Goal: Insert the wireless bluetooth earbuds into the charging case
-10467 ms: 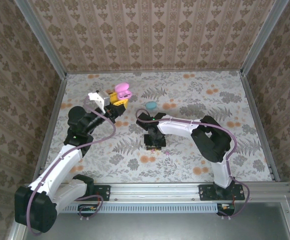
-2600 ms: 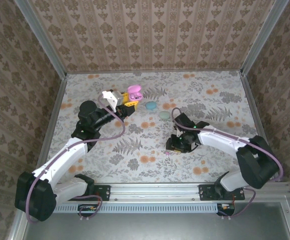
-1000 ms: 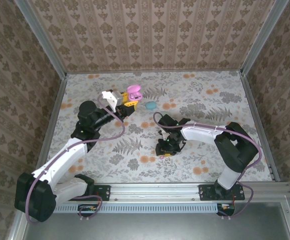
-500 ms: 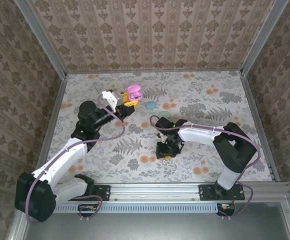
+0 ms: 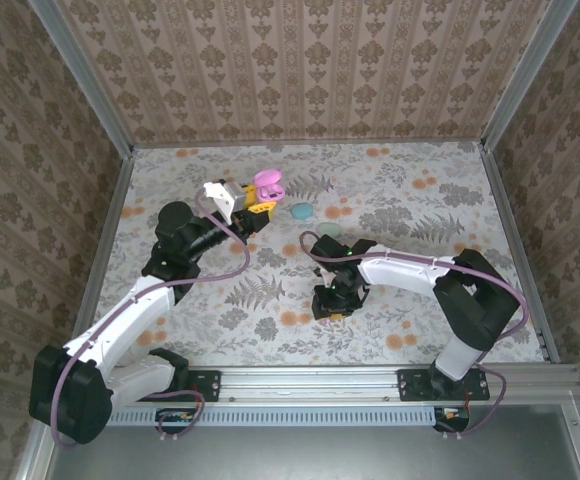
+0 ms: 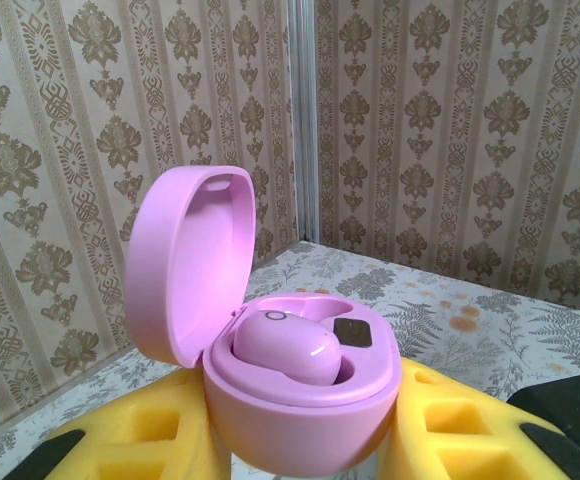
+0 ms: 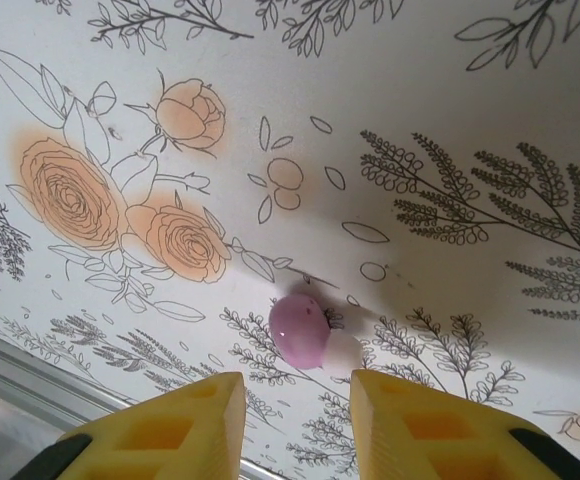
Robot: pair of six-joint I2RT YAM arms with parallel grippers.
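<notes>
Gripper (image 7: 295, 388), right, narrowly open, seemingly above earbud (image 7: 300, 330)

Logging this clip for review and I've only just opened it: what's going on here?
The left gripper holds an open pink case up off the table, with a pink earbud already sitting in it. The right gripper is down at the flowered table, its fingers apart and just short of a loose earbud lying there, not yet picked up.

Robot lab booth: aluminium frame (image 5: 320, 381), wallpapered walls (image 5: 300, 70).
</notes>
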